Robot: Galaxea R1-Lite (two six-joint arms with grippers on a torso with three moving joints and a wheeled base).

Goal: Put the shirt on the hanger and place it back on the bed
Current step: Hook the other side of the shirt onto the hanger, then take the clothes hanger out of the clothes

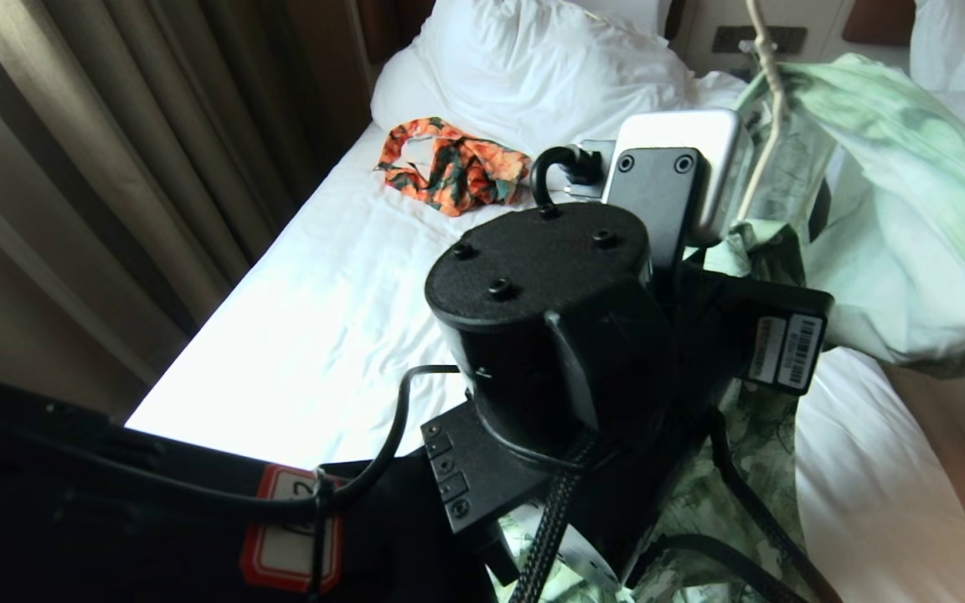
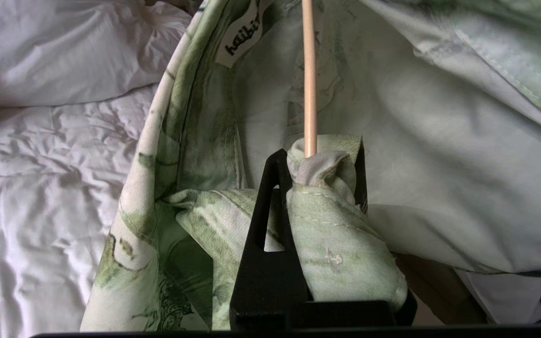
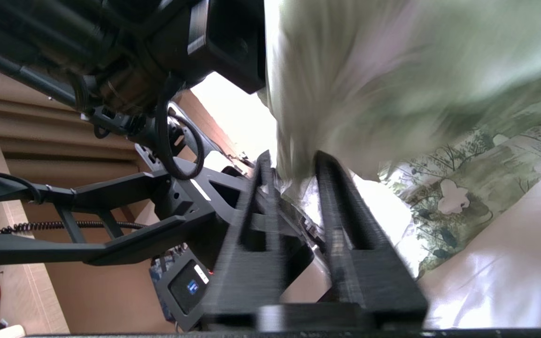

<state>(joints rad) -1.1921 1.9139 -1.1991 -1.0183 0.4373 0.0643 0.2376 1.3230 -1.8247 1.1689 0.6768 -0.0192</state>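
Observation:
The light green printed shirt (image 1: 885, 209) hangs bunched in the air over the right side of the bed (image 1: 323, 318). In the head view the cream hanger (image 1: 771, 92) shows as a thin wire rising out of the fabric. My left gripper (image 2: 320, 159) is shut on a wad of shirt cloth (image 2: 341, 244), and the hanger rod (image 2: 309, 70) sticks straight out of that wad. In the head view the left arm's black wrist (image 1: 549, 335) hides its fingers. My right gripper (image 3: 294, 162) is under the shirt (image 3: 392, 70), jaws open a narrow gap, cloth edge at the tips.
A small orange-and-green garment (image 1: 449, 167) lies near the big white pillow (image 1: 524, 67). Brown curtains (image 1: 114, 167) run along the bed's left side. Another white bed (image 1: 964, 50) shows at the top right. The left arm's links (image 3: 111, 56) pass close beside the right gripper.

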